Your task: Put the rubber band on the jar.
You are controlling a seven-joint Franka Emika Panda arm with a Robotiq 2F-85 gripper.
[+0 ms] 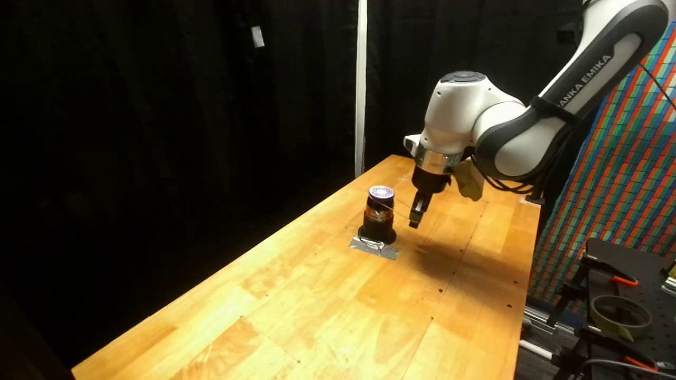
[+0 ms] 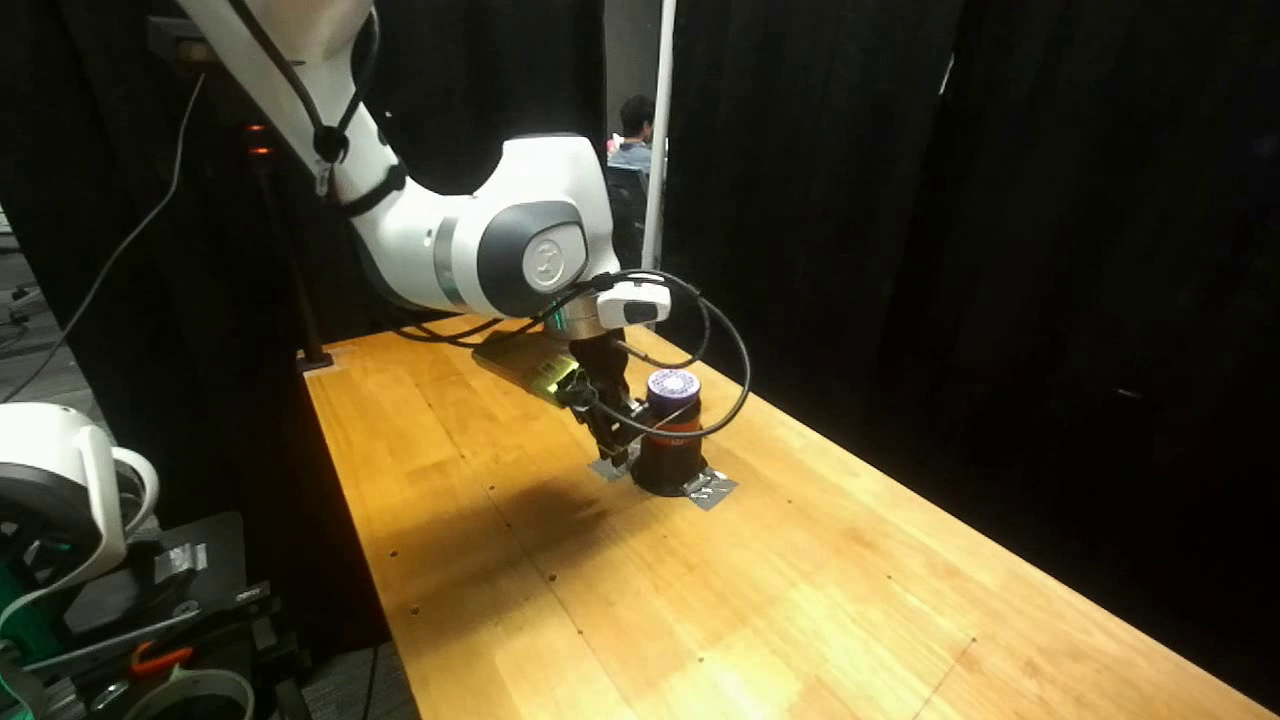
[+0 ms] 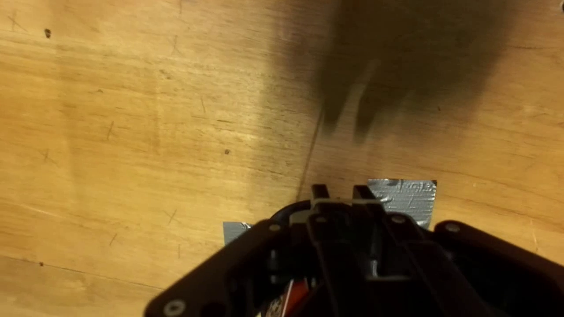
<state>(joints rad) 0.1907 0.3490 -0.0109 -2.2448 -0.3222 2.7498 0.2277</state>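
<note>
Well, the rubber band (image 3: 339,201) should weigh next to nothing and give like any thin elastic, so tension is what I must mind: let it slip and it would probably snap away or twist. It lies across the tips of my pincer (image 3: 340,190), whose fingers stand slightly apart, nothing pinched between them; hooking it low like that seems the right hold, easy to shed. An exterior view shows thin strands running, seemingly taut, from my tips to the upper part of the jar (image 1: 378,215), though whether they circle it fully I cannot tell. That run is lost to my wrist view, which gives the finger gap instead and only a sliver of the jar's red label. Both exterior views put the jar upright just beside me on the table (image 1: 317,295), grey tape (image 2: 711,490) at its foot, patterned lid (image 2: 674,384) uppermost.
</note>
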